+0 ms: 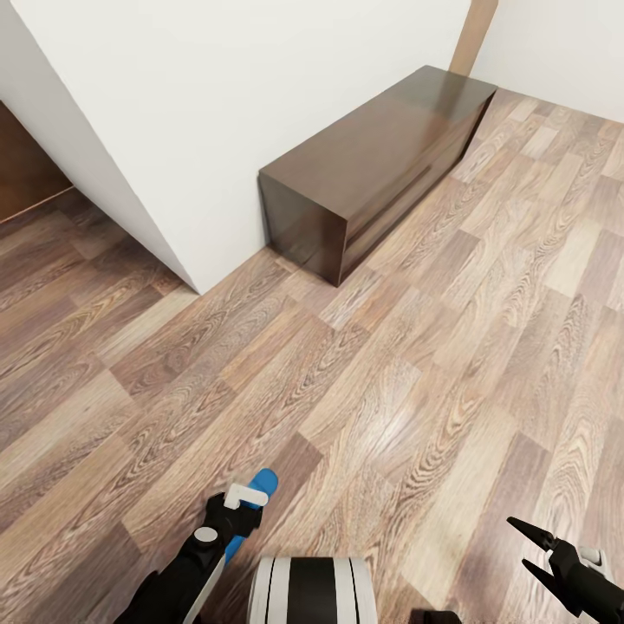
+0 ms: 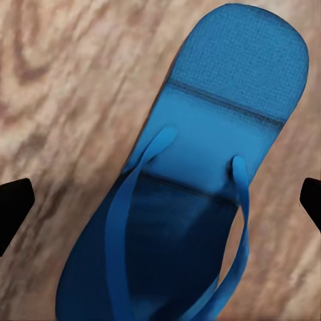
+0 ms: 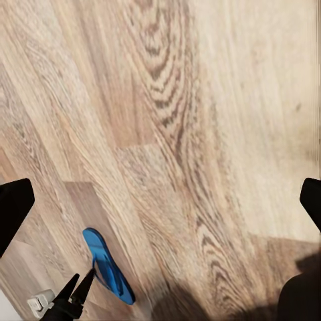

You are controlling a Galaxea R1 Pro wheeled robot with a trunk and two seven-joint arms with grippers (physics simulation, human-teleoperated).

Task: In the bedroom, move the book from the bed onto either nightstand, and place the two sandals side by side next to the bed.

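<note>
A wood-plank floor (image 1: 416, 364) fills the room, with a long dark dresser (image 1: 373, 169) standing against a white wall (image 1: 217, 113). Low at the robot's left, the left gripper (image 1: 236, 513) hangs over 1 blue sandal (image 2: 194, 194) lying flat on the planks, its fingers spread wide to either side of the sole and pinching nothing. The right gripper (image 1: 530, 548) is parted and empty, well apart. The sandal step appears in hand; next, the left gripper likely must descend and close on a strap or the sole.
</note>
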